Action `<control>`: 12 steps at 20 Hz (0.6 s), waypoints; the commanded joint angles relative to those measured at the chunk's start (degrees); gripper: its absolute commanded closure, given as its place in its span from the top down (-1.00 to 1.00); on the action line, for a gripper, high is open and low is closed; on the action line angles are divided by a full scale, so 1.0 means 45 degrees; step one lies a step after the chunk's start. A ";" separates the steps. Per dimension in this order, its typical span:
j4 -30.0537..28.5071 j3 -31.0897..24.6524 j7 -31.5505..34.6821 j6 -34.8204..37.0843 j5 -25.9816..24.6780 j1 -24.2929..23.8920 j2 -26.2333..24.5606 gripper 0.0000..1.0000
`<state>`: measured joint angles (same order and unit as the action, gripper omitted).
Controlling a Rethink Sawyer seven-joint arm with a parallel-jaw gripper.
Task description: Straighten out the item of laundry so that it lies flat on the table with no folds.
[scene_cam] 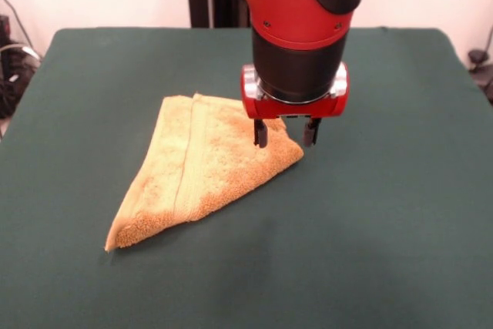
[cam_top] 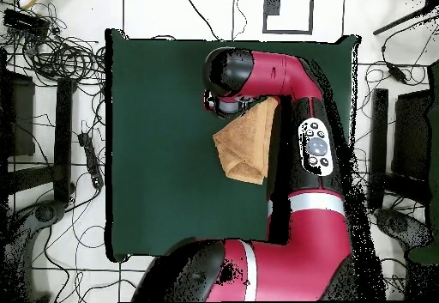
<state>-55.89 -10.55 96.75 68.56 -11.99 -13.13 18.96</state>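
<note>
Front view: counter (scene_cam: 400, 213) cropped at bottom and sides. Overhead view: end effector hidden under arm (cam_top: 300, 145), towel (cam_top: 247, 141) partly covered, white tag not discernible.

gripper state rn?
Gripper: open, holding nothing, fingers in the air well above the table.

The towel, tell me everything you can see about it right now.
The towel is golden-orange terry cloth with a fluffy pile and a flat woven band running along its length. It is not spread out: it lies folded over into a rough triangle on the green table, narrowing to a point at the near-left corner. The open claw hovers near its right corner, fingertips well above the cloth, not touching it. No tag shows.
</note>
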 commanded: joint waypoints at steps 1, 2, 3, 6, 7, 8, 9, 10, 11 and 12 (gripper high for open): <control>-0.0982 -0.0943 -0.0085 -0.0515 0.0068 0.0382 -0.0570 1.00; -0.0875 -0.0950 -0.0079 -0.0473 0.0062 0.0397 -0.0653 1.00; -0.0827 -0.0958 -0.0103 -0.0490 0.0041 0.0406 -0.0699 1.00; -0.0637 -0.0907 -0.0120 -0.0393 -0.0062 0.0482 -0.0826 1.00; -0.0578 -0.0877 -0.0096 -0.0335 -0.0089 0.0508 -0.0859 1.00; -0.0539 -0.0851 -0.0090 -0.0274 -0.0115 0.0529 -0.0879 1.00; -0.0500 -0.0825 -0.0083 -0.0212 -0.0142 0.0550 -0.0898 1.00; -0.0474 -0.0814 -0.0092 -0.0184 -0.0160 0.0563 -0.0920 1.00; -0.0478 -0.0813 -0.0073 -0.0173 -0.0153 0.0566 -0.0912 1.00; -0.0482 -0.0812 -0.0055 -0.0163 -0.0147 0.0568 -0.0905 1.00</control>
<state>-55.89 -10.55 96.75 68.56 -12.13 -13.02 18.55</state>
